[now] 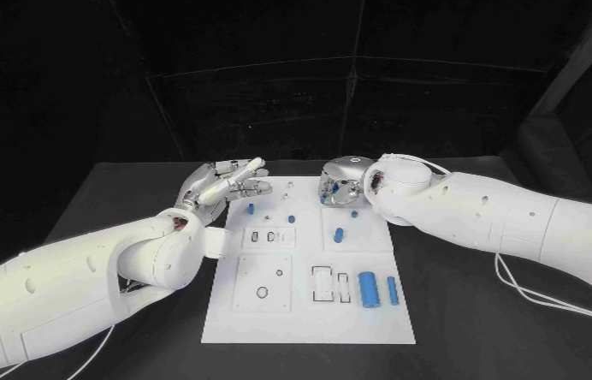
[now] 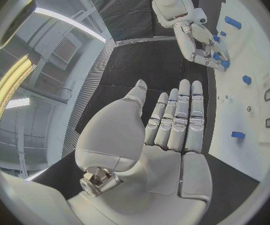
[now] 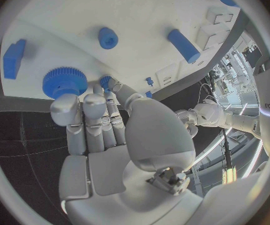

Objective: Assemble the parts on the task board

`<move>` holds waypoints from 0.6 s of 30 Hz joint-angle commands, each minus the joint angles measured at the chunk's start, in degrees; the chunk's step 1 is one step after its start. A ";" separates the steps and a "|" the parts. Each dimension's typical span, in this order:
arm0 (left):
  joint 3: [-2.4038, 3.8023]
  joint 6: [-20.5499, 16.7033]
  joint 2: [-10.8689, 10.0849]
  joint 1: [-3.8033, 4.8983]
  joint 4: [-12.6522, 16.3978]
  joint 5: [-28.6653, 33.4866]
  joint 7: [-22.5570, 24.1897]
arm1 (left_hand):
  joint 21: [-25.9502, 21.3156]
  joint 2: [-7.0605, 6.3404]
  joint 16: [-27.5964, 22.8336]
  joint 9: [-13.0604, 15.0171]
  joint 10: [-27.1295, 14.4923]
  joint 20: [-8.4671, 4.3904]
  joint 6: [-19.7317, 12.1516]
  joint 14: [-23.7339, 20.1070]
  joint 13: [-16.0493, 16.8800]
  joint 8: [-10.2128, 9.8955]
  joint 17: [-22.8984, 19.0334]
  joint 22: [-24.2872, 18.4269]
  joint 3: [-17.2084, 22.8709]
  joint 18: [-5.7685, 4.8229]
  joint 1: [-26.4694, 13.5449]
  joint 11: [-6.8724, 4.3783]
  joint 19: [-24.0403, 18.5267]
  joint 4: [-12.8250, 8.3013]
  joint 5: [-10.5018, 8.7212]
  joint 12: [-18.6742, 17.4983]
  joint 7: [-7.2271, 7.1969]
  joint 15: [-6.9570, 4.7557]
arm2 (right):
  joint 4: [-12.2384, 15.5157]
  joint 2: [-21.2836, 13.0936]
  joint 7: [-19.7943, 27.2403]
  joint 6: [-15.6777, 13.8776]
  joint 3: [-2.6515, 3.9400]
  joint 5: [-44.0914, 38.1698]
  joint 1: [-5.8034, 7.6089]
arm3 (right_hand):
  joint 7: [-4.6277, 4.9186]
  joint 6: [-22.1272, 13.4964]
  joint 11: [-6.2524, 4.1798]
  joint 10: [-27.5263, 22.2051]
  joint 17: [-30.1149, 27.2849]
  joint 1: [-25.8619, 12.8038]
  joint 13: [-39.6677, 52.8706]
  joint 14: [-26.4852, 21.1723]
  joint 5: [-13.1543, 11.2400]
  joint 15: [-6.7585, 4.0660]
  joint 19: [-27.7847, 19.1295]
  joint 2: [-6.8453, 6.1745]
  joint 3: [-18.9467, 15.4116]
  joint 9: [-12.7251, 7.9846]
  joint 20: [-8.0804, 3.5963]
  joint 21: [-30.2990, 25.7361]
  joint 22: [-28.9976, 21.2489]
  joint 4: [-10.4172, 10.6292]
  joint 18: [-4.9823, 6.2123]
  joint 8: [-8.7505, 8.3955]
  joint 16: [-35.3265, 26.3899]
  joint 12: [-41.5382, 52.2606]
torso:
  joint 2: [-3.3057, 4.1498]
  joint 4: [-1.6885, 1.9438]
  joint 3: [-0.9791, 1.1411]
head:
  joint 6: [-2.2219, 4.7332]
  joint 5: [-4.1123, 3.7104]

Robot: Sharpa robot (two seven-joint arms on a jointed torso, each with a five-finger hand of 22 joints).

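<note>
Early stage: blue parts (image 1: pixel 368 288) lie loose on the task board (image 1: pixel 309 329); left hand (image 1: pixel 222 183) spread and empty, right hand (image 3: pixel 104 130) reaching a blue gear (image 3: pixel 64 81), grasp unclear.

A robotics lab — black curtains (image 1: pixel 309 72) hang behind the black table (image 1: pixel 136 192) across the upper half of the head view, and ceiling strip lights (image 2: pixel 10 85) glow at the left of the left wrist view — a test-cell setup.
</note>
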 commanded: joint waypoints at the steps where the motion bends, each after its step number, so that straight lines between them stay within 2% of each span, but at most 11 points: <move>1: 0.06 1.09 0.08 0.12 0.07 0.04 -0.02 | -0.36 0.63 -0.38 -0.09 -0.25 0.04 -0.29 0.08 -0.11 -0.31 0.12 -0.13 -0.11 0.70 -0.07 0.02 0.39 -0.40 0.03 -0.43 0.52 0.53 | -0.11 0.24 -0.52 -0.34 -0.03 -0.77 0.06 | 0.09 0.24 0.09 0.36 0.08 -0.05 -0.05 0.15 -0.20 -0.28 -0.01 -0.54 0.46 0.04 0.11 0.28 0.15 0.06 -0.49 0.30 0.24 -0.44 | 0.06 -0.01 0.00 | 0.04 -0.06; 4: 0.06 1.20 0.09 0.13 0.07 0.04 -0.11 | -0.36 0.63 -0.38 -0.09 -0.26 0.04 -0.29 0.08 -0.11 -0.31 0.12 -0.13 -0.11 0.70 -0.07 0.02 0.40 -0.40 0.03 -0.43 0.52 0.53 | -0.05 0.34 -0.89 -1.48 -0.03 -1.01 0.06 | 0.09 0.24 0.09 0.36 0.08 -0.05 -0.05 0.15 -0.20 -0.28 -0.01 -0.56 0.47 0.04 0.11 0.29 0.15 0.06 -0.49 0.30 0.25 -0.44 | 0.08 -0.01 -0.01 | 0.14 0.00; 8: 0.06 1.33 -0.09 0.14 0.07 0.04 -0.14 | -0.47 0.82 -0.45 -0.09 -0.31 0.04 -0.32 0.12 -0.14 -0.39 0.21 -0.20 -0.07 0.71 0.02 0.03 0.48 -0.51 0.04 -0.50 0.53 0.53 | 0.20 0.35 -1.43 -6.57 -0.01 -1.56 0.06 | -0.02 0.72 -0.03 1.08 0.75 0.02 0.07 0.18 -0.30 -0.36 0.10 -0.77 1.96 0.11 0.10 0.88 0.87 0.43 -0.57 0.44 1.05 -0.36 | 0.10 -0.14 0.05 | 0.28 0.22; 14: 0.06 1.49 -0.19 0.15 -0.08 0.29 -0.25 | -0.48 0.84 -0.45 -0.08 -0.31 0.05 -0.33 0.12 -0.14 -0.39 0.21 -0.21 -0.08 0.71 0.02 0.03 0.49 -0.51 0.03 -0.50 0.53 0.53 | 1.08 0.05 -1.80 -12.70 0.03 -1.22 0.06 | -0.05 0.86 -0.09 1.26 1.18 -0.11 0.09 0.25 -0.21 -0.38 0.27 -1.06 2.42 0.12 0.08 1.23 1.36 0.62 -0.65 0.45 1.51 -0.38 | 0.11 0.12 -0.04 | 0.62 0.12; 18: 0.06 1.52 -0.18 0.15 -0.17 0.51 -0.07 | -0.49 0.84 -0.46 -0.08 -0.31 0.05 -0.32 0.13 -0.15 -0.40 0.22 -0.21 -0.08 0.71 0.02 0.03 0.50 -0.52 0.03 -0.51 0.53 0.53 | 1.09 0.55 -1.99 -15.08 0.05 -0.77 0.07 | -0.07 0.90 -0.10 1.26 1.45 -0.24 0.07 0.30 0.07 -0.39 0.38 -1.39 2.92 0.11 0.06 1.50 1.68 0.82 -0.69 0.41 1.87 -0.50 | 0.27 0.15 -0.04 | 0.90 0.34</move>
